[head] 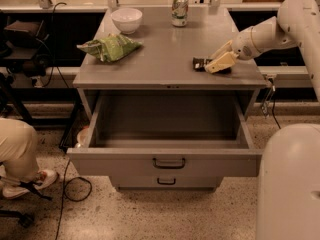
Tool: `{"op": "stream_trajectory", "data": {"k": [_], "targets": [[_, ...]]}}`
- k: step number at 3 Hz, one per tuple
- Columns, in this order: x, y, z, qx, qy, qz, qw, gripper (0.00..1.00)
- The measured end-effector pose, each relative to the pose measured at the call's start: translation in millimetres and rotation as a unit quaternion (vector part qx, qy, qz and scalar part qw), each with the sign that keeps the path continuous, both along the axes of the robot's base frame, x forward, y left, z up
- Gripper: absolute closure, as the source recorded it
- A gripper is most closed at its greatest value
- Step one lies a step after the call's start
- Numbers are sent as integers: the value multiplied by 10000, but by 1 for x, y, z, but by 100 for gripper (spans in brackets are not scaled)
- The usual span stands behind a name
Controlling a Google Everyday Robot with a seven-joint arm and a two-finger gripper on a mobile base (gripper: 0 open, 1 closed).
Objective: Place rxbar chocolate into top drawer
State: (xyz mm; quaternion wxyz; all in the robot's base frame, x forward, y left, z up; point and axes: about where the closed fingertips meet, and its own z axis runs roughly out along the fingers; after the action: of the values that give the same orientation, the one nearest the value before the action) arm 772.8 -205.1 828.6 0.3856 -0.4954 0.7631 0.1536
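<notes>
The rxbar chocolate (199, 63), a small flat black bar, lies on the right side of the grey cabinet top (165, 54). My gripper (218, 61) reaches in from the right and sits low over the bar's right end, covering part of it. The top drawer (167, 160) is pulled wide open below the cabinet top, with a dark bar handle on its front, and it looks empty inside.
A green snack bag (110, 47) lies at the left of the top, a white bowl (126, 19) at the back left, a soda can (179, 9) at the back. A shorter drawer front (166, 181) is below. A person's leg (20, 156) is at left.
</notes>
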Motion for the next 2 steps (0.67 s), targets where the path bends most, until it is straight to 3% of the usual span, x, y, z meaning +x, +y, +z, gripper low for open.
{"op": "stream_trajectory", "data": {"k": [1, 2], "targets": [[0, 0, 0, 0, 0, 0, 10000, 100], [-7, 31, 10, 672, 53, 54, 9977, 100]]}}
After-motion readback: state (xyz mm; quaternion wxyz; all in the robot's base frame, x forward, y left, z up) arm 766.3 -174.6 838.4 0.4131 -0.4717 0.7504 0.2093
